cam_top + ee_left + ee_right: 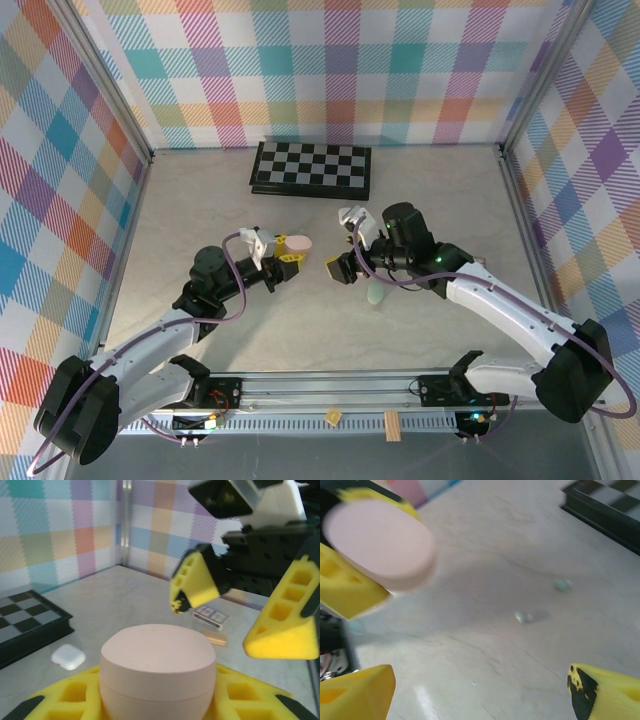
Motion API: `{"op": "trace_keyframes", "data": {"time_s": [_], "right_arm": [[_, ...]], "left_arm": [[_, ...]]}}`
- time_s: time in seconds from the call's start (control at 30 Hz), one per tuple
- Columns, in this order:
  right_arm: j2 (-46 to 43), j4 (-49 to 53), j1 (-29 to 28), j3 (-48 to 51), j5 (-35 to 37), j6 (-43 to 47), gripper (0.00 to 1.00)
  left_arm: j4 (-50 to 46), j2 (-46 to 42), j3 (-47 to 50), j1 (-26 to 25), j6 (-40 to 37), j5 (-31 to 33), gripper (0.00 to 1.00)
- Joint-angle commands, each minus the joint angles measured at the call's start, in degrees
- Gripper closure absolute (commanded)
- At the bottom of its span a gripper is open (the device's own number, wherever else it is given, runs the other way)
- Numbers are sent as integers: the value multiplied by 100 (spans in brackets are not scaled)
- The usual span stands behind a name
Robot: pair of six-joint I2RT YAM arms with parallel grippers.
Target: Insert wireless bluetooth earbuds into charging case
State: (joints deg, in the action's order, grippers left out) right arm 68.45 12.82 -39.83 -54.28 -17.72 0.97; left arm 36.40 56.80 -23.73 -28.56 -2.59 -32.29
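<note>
Left gripper (288,252) clamped on pink case (299,242), right gripper (480,694) spread wide.
Left of centre in the top view, held above the table (200,200); just right of it, facing, empty yellow fingers (355,692). Centre right in the right wrist view, two pale green earbuds (523,616) lying loose on the table, near each other, blurred.

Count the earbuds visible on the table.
2 earbuds, both pale green, loose on the table in the right wrist view: one nearer the chessboard, the other nearer the camera. More may be hidden.
</note>
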Motion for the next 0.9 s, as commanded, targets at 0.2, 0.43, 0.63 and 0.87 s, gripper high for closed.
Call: {"op": "trace_keyframes", "data": {"time_s": [0.2,0.43,0.63,0.87], "right_arm": [[393,-421,-4,-542,-799,410,10],[424,-737,-5,-605,-253,-123,11],[356,-854,6,-601,182,-320,11],[506,-799,58,-848,530,-700,11]], "left_arm": [[-179,66,-442,35,57,-966,67],[-248,103,-475,37,70,-1172,67],[-291,149,-501,34,22,-1235,67],[-279,175,-511,40,16,-1279,67]]}}
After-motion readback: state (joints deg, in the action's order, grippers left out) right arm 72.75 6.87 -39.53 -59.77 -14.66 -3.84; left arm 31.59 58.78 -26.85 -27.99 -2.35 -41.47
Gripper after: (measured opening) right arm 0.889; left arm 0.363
